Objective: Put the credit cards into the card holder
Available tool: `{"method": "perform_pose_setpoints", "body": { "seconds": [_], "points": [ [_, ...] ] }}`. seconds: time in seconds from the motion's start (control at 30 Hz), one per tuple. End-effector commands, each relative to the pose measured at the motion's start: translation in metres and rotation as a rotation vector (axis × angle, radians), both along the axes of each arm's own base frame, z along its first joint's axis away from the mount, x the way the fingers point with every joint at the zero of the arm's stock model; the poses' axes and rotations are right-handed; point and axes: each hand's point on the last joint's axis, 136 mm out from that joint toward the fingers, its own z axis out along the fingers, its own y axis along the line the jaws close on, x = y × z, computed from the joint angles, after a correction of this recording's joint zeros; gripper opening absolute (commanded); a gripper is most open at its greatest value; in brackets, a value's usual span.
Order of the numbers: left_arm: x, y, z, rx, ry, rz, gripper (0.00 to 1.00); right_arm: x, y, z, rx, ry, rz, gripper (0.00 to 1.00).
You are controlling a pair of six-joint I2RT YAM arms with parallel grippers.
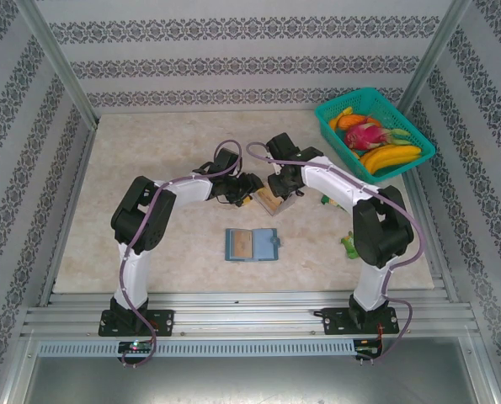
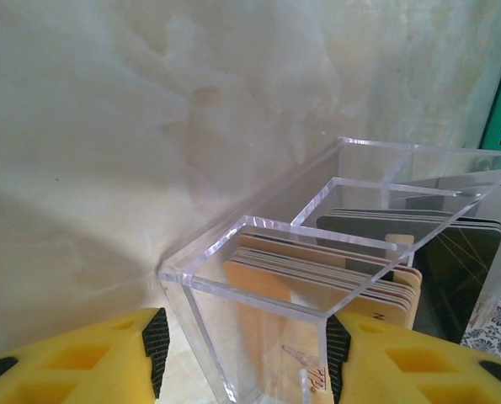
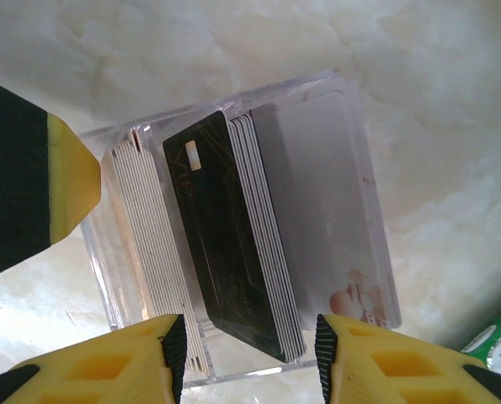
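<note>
Bright, soft shadows (wrist cams hazy)

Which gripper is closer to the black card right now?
Right. The right gripper hovers directly over the black card in the clear tray; the left gripper straddles the tray's tan-card end.

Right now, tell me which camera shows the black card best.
The right wrist view: it looks down on the black card standing among pale cards in the clear box, its face plain. The left wrist view catches part of the card through the box wall. In the top view it is too small to tell.
</note>
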Motion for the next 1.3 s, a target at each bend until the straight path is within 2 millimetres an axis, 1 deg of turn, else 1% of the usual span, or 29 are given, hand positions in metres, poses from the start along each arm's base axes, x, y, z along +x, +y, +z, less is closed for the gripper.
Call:
{"method": "perform_pose_setpoints", "body": {
  "seconds": [0.0, 0.1, 0.47, 0.53, 0.63, 0.93, 1.07, 1.17, 1.27],
  "points": [
    [0.003, -0.001, -0.005, -0.011, 0.009, 0.003, 0.54, 0.005, 0.001, 0.002, 0.005, 0.011, 0.004, 0.48],
    [0.001, 0.001, -0.009, 0.002, 0.02, 0.006, 0.54, 0.007, 0.001, -0.001, -0.013, 0.012, 0.014, 0.48],
    [-0.001, 0.005, -0.012, 0.024, 0.027, 0.007, 0.51, 0.017, -0.003, -0.016, -0.116, 0.009, 0.033, 0.44],
    [-0.002, 0.004, -0.012, 0.024, 0.027, 0.006, 0.51, 0.018, -0.004, -0.019, -0.133, 0.007, 0.038, 0.39],
    [-0.002, 0.004, -0.012, 0.025, 0.029, 0.006, 0.51, 0.019, -0.005, -0.022, -0.16, 0.012, 0.041, 0.38],
    [-0.003, 0.006, -0.011, 0.032, 0.028, 0.0, 0.5, 0.026, -0.008, -0.009, -0.243, -0.07, 0.041, 0.36],
    [-0.004, 0.006, -0.01, 0.035, 0.027, -0.002, 0.5, 0.026, -0.008, -0.009, -0.248, -0.071, 0.045, 0.36],
    [-0.005, 0.007, -0.012, 0.037, 0.03, -0.002, 0.5, 0.026, -0.008, -0.01, -0.252, -0.068, 0.049, 0.29],
    [-0.006, 0.006, -0.012, 0.035, 0.031, -0.002, 0.49, 0.026, -0.009, -0.011, -0.256, -0.068, 0.05, 0.28]
  ]
}}
